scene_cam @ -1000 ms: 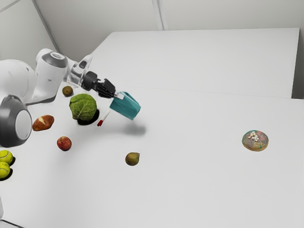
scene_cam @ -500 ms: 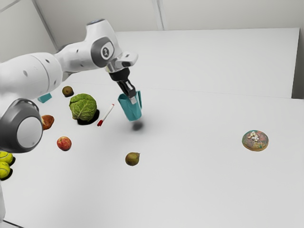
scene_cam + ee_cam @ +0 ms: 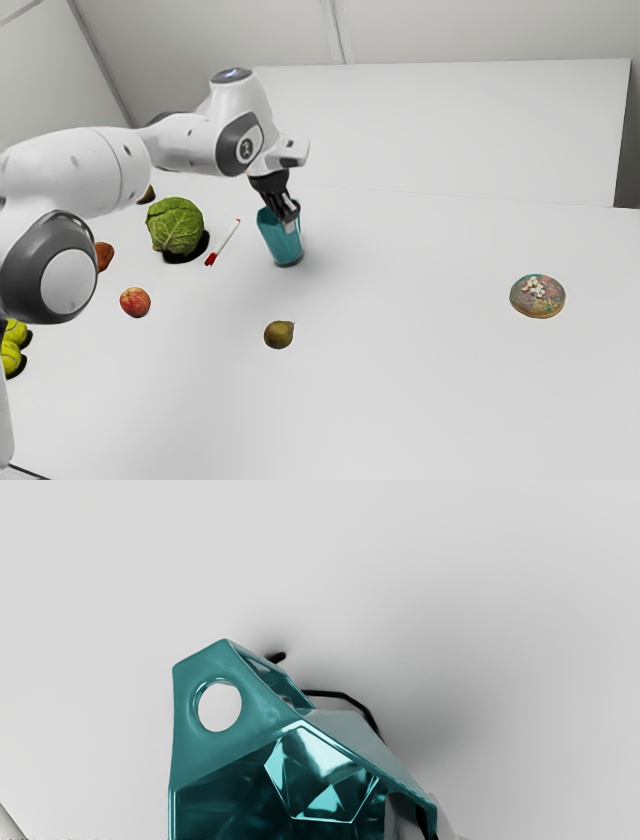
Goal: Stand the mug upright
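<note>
In the exterior view the teal mug [image 3: 279,242] stands nearly upright, its top leaning slightly toward the exterior view's left. Its base is at or just above the table, with a dark shadow close under it. From above, my gripper [image 3: 288,219] reaches down to the rim and is shut on the mug's wall. The wrist view looks into the open mouth of the mug [image 3: 210,760], past a flat handle part with a round hole. There, the gripper [image 3: 424,816] has one finger inside the mug and the other outside, pinching the wall.
A red-and-white marker [image 3: 224,243] and a cabbage [image 3: 175,226] lie toward the exterior view's left. A pear-like fruit [image 3: 279,334] and an apple [image 3: 135,302] are nearer the camera. Farther right sits a donut [image 3: 537,296]. Tennis balls [image 3: 12,355] and bread [image 3: 104,256] are beside the arm.
The strongly tipped mug has swung to nearly upright in my grip, then come down toward the table and slightly to the exterior view's right. Its shadow has drawn in to the base.
</note>
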Robot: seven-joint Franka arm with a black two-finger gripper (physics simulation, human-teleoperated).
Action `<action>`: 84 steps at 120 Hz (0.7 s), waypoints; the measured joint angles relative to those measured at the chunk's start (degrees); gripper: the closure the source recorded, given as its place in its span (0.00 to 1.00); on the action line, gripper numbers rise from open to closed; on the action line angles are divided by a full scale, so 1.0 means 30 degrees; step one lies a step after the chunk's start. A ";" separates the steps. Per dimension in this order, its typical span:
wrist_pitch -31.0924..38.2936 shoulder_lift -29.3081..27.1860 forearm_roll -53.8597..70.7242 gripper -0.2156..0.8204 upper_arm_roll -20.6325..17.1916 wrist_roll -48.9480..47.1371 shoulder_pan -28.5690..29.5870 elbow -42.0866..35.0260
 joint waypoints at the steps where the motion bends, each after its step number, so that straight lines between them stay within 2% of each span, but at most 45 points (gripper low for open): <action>1: 0.0032 0.0000 0.0004 0.97 -0.0001 -0.0042 0.0000 -0.0026; 24: 0.0505 -0.0033 0.0033 0.96 -0.0008 -0.0867 0.0000 -0.0291; 42: 0.0617 -0.0074 -0.0006 0.64 -0.0009 -0.1369 0.0001 -0.0316; 52: 0.0609 -0.0156 -0.0013 0.50 -0.0013 -0.1618 0.0002 -0.0298; 64: 0.0098 -0.0954 -0.0026 0.39 -0.0188 -0.1944 0.0001 -0.0211; 84: -0.3403 -0.5055 -0.0184 0.29 -0.1045 -0.2905 0.0078 0.0097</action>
